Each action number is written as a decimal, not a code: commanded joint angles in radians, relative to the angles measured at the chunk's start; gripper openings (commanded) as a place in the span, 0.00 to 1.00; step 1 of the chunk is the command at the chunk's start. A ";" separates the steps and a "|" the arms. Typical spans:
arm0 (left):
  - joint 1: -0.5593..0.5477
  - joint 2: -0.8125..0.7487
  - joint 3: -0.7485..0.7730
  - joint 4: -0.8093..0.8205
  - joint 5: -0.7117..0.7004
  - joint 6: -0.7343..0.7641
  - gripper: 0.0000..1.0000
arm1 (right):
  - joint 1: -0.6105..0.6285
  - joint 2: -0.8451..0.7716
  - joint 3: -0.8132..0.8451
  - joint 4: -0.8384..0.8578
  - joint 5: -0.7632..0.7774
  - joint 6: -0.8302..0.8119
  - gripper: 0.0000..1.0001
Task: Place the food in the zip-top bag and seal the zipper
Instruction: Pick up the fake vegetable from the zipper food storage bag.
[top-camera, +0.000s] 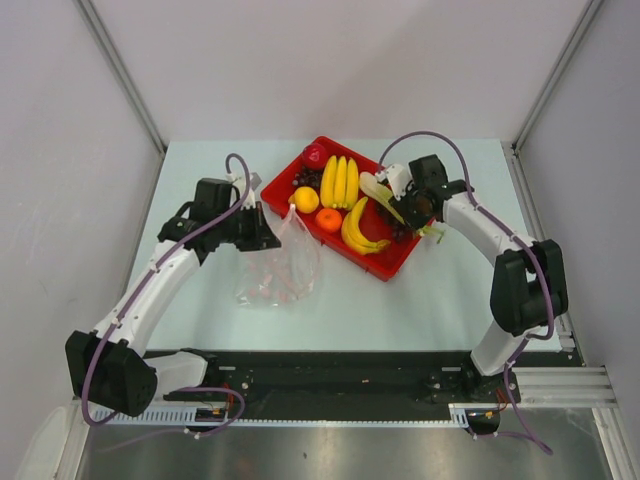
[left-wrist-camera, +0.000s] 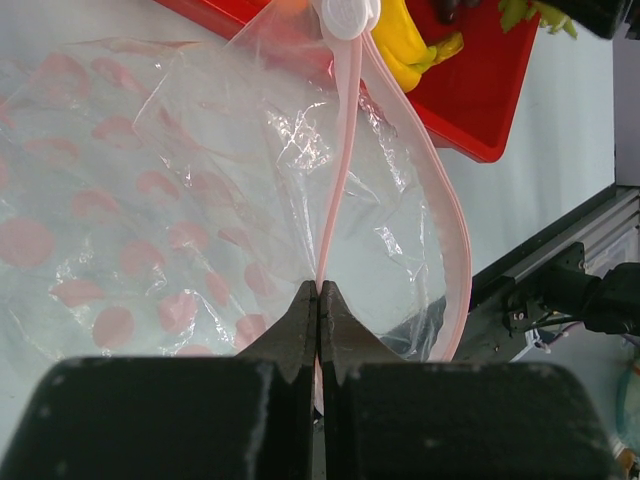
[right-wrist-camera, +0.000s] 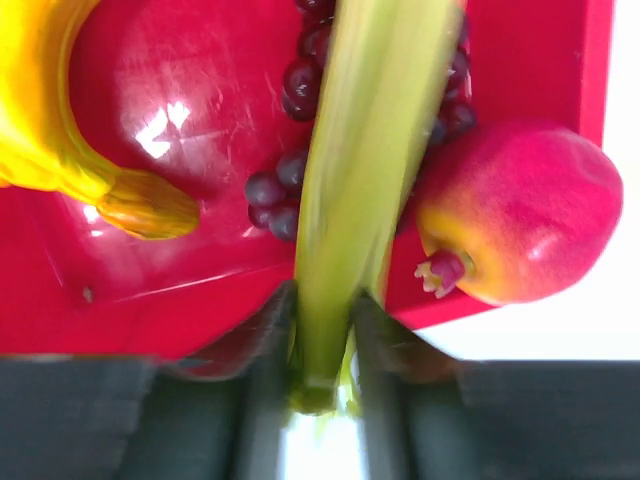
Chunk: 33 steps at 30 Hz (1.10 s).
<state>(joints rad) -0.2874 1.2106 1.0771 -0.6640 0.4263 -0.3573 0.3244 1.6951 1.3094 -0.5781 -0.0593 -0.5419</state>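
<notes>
The food lies in a red tray (top-camera: 392, 266): straight bananas (top-camera: 340, 181), a curved banana (top-camera: 358, 232), a lemon (top-camera: 306, 199), an orange (top-camera: 329, 220), a red apple (top-camera: 315, 155) and dark grapes (top-camera: 304, 177). My right gripper (right-wrist-camera: 322, 300) is shut on the leafy end of the green-white stalk (right-wrist-camera: 370, 130), which lies across the grapes (right-wrist-camera: 272, 190) beside a red-yellow fruit (right-wrist-camera: 520, 215). The clear zip-top bag (top-camera: 280, 270) lies left of the tray. My left gripper (left-wrist-camera: 320, 290) is shut on its pink zipper (left-wrist-camera: 343, 150), and the mouth gapes to the right.
The bag's white slider (left-wrist-camera: 346, 14) sits at the zipper's far end, against the tray's corner (left-wrist-camera: 470, 110). The black rail (top-camera: 350, 375) with both arm bases runs along the table's near edge. Grey walls stand on both sides.
</notes>
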 joint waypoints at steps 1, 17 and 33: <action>0.013 -0.036 0.020 0.041 0.014 0.020 0.00 | -0.010 -0.034 0.109 -0.068 -0.040 0.039 0.21; 0.025 -0.095 -0.002 0.083 -0.113 0.009 0.00 | 0.019 -0.288 0.329 -0.273 -0.295 0.065 0.00; 0.027 -0.108 -0.002 0.119 -0.141 0.024 0.00 | 0.415 -0.537 0.329 -0.424 -0.335 0.043 0.00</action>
<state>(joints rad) -0.2695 1.1332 1.0676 -0.5774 0.3054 -0.3569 0.6735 1.1889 1.6173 -0.9871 -0.4274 -0.5171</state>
